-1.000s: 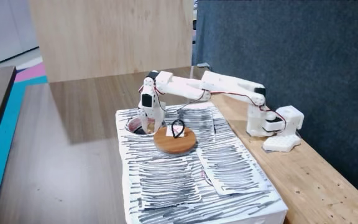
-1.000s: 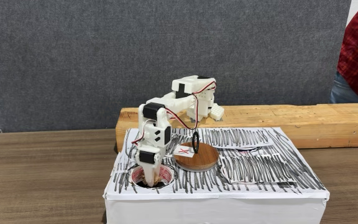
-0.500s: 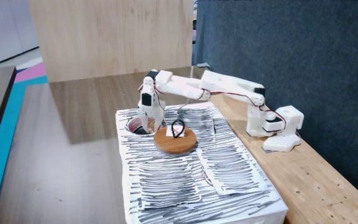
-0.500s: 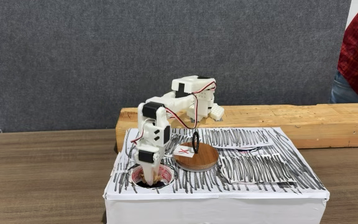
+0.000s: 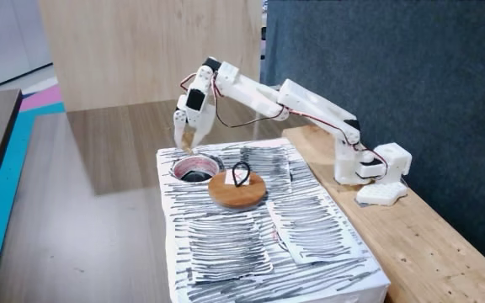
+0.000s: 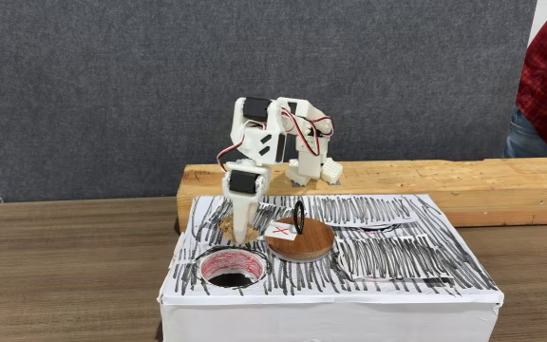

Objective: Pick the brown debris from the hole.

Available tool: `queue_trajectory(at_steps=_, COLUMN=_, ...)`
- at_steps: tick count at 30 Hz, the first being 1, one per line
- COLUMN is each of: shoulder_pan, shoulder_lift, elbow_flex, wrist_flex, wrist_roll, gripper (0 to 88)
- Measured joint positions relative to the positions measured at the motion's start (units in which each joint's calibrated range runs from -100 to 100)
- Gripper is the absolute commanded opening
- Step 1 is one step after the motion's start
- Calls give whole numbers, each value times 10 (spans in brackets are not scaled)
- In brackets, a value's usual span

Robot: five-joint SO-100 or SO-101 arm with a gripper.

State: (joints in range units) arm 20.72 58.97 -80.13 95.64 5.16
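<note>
Gripper [image 6: 235,228] hovers above the hole [image 6: 232,269], pinching brown debris [image 6: 228,224]; a loose pinch could drop it back in.

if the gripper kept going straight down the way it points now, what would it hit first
Probably the striped sheet just behind the hole, or the hole's far rim. The gripper points down above there, carrying brown debris; depth is unclear.
</note>
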Motion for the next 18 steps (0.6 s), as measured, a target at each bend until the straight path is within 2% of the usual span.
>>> queue_trajectory(at_steps=9, shoulder_pan=-93, shoulder_lift=0, elbow_flex=0, wrist_flex=31, wrist_roll=2, gripper=14)
queue_trajectory(at_steps=18, shoulder_pan=-119, shoulder_lift=0, elbow_flex=0, wrist_flex=31, wrist_roll=0, gripper=14)
